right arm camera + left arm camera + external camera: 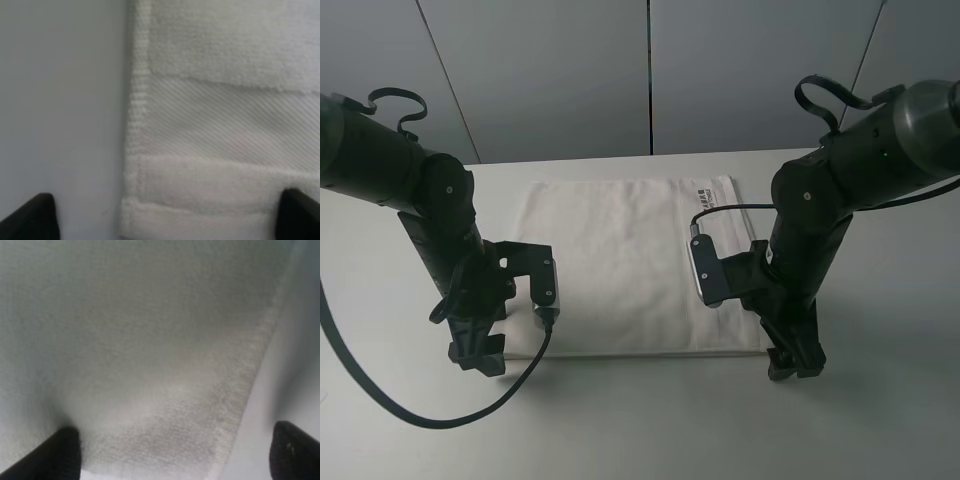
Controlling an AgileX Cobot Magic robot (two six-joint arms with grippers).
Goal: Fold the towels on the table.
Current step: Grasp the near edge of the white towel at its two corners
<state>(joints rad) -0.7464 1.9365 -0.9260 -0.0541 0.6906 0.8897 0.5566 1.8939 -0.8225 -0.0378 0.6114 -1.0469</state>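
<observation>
The white towel [630,265] lies spread flat on the table [880,430], its small label [712,185] at the far right corner. My left gripper [478,356] is down at the towel's near left corner. In the left wrist view it [175,460] is open, its fingertips [60,455] wide apart over the towel's corner [165,390]. My right gripper [795,362] is down at the near right corner. In the right wrist view it [165,220] is open, straddling the towel's edge and woven border band [225,125]. Neither holds anything.
Bare tabletop surrounds the towel and shows in the left wrist view [297,360] and the right wrist view [60,100]. A grey panelled wall [650,70] stands behind the table's far edge. Cables [440,415] trail from the arms.
</observation>
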